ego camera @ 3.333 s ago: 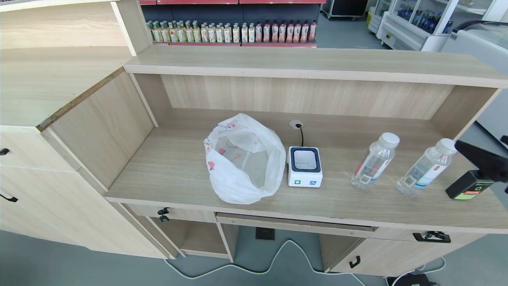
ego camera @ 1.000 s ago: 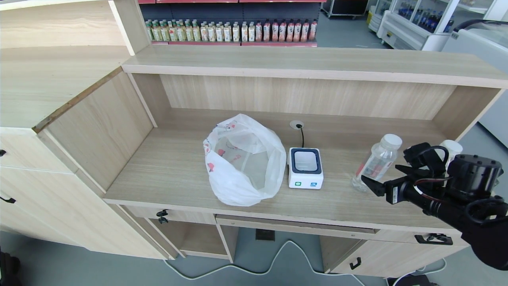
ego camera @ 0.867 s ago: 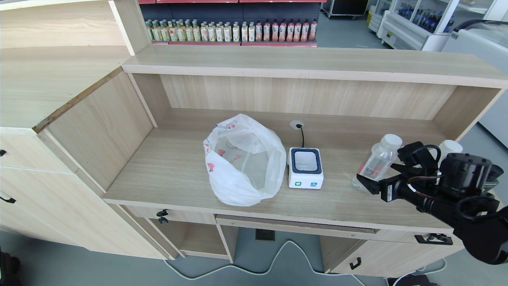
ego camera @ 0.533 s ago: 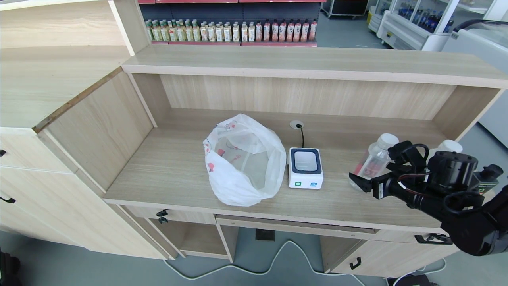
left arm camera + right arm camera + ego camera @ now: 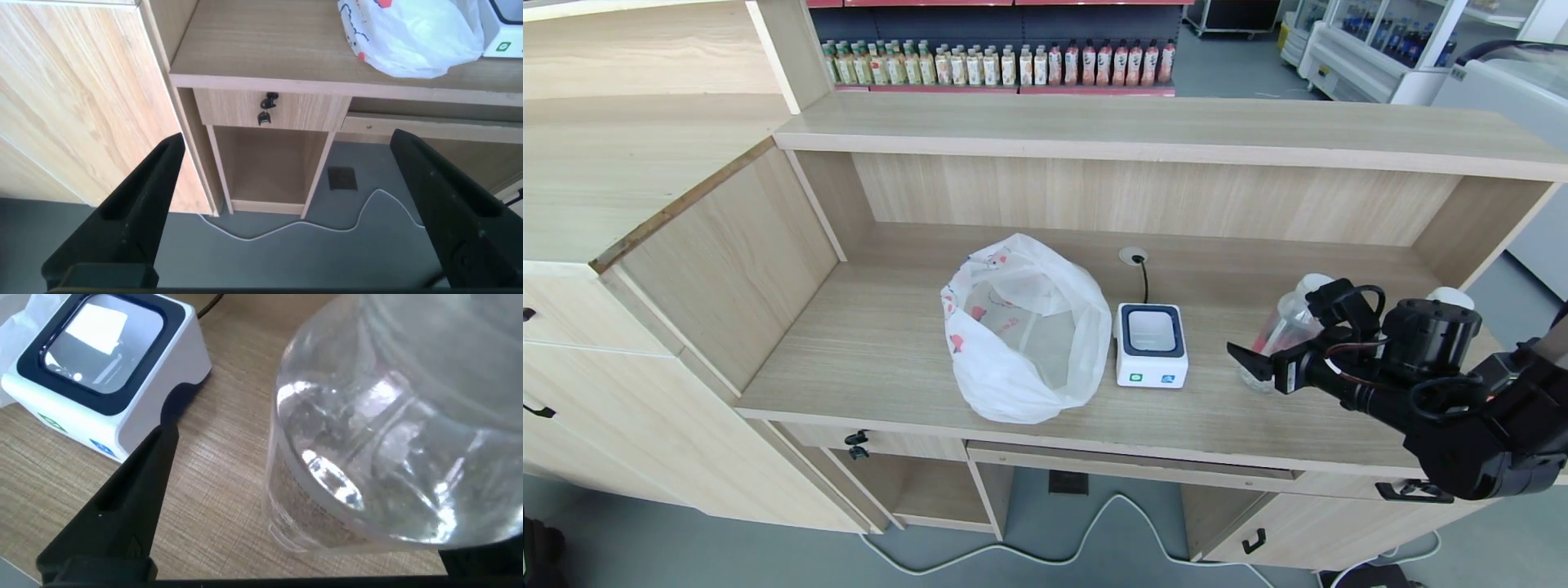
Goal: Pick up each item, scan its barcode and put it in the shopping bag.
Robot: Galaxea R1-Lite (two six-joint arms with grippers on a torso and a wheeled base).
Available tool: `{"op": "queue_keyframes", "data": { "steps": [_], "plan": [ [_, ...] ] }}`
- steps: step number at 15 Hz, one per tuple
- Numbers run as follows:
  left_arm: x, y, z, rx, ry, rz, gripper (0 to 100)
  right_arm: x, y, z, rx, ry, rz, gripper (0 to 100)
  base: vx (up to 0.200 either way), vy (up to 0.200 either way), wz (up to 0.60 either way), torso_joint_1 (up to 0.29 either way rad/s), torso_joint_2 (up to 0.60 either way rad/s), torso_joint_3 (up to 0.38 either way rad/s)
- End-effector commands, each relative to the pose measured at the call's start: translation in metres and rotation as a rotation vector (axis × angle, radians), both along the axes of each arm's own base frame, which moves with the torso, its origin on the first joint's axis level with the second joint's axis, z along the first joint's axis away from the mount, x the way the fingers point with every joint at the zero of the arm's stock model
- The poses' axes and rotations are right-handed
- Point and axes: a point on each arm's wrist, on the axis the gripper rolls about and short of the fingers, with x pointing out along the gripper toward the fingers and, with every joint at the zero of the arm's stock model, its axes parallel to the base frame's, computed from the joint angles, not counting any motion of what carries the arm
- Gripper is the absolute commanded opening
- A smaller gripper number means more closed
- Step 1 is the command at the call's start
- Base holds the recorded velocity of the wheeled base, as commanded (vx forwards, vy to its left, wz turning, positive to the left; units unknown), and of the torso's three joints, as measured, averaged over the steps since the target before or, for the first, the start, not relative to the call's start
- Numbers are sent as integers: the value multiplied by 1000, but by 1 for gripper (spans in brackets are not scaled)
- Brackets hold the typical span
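Two clear water bottles stand at the right of the wooden counter (image 5: 890,343). The left bottle (image 5: 1278,331) has a white cap and a red-and-white label. Of the right bottle, the cap (image 5: 1450,296) shows behind my right arm. My right gripper (image 5: 1282,327) is open, one finger on each side of the left bottle. Up close, that bottle (image 5: 384,449) sits between the fingers (image 5: 122,523). The white scanner (image 5: 1150,343) stands mid-counter, and the open white shopping bag (image 5: 1021,327) lies to its left. My left gripper (image 5: 288,143) hangs open and empty, low in front of the counter.
A shelf board (image 5: 1160,131) overhangs the counter, and side walls close it in left and right. The scanner's cable (image 5: 1143,278) runs back to a hole in the counter. Below the front edge are a keyed drawer (image 5: 265,110) and an open cabinet bay (image 5: 270,171).
My right arm has come in from the right edge and moved left, bringing its open fingers around the left bottle. Bag, scanner and both bottles have stayed put.
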Motion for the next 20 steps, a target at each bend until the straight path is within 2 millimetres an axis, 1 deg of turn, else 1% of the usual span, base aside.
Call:
{"op": "queue_keyframes", "data": {
  "steps": [1,4,7,8,10,15,17,18,20],
  "plan": [
    [0,0,0,0,-1,-2,100,6,0,-3,2,-1,9,100,0,0,0,0,0,0],
    [0,0,0,0,-1,0,100,19,2,-2,6,-25,32,100,0,0,0,0,0,0],
    [0,0,0,0,-1,0,100,23,3,-5,12,-24,66,100,0,0,0,0,0,0],
    [0,0,0,0,-1,0,100,23,4,-5,16,-27,94,0,0,0,0,0,0,0],
    [0,0,0,0,-1,0,100,23,4,-5,20,-25,124,0,0,0,0,0,0,0],
    [0,0,0,0,-1,0,100,19,-1,-4,22,-23,115,0,0,0,0,0,0,0],
    [0,0,0,0,-1,0,100,17,-1,-1,21,-49,112,0,0,0,0,0,0,0],
    [0,0,0,0,-1,0,100,15,-1,3,23,-64,112,0,0,0,0,0,0,0],
    [0,0,0,0,-2,0,100,6,-1,23,86,-87,137,0,0,0,0,0,0,0]
  ]
}}
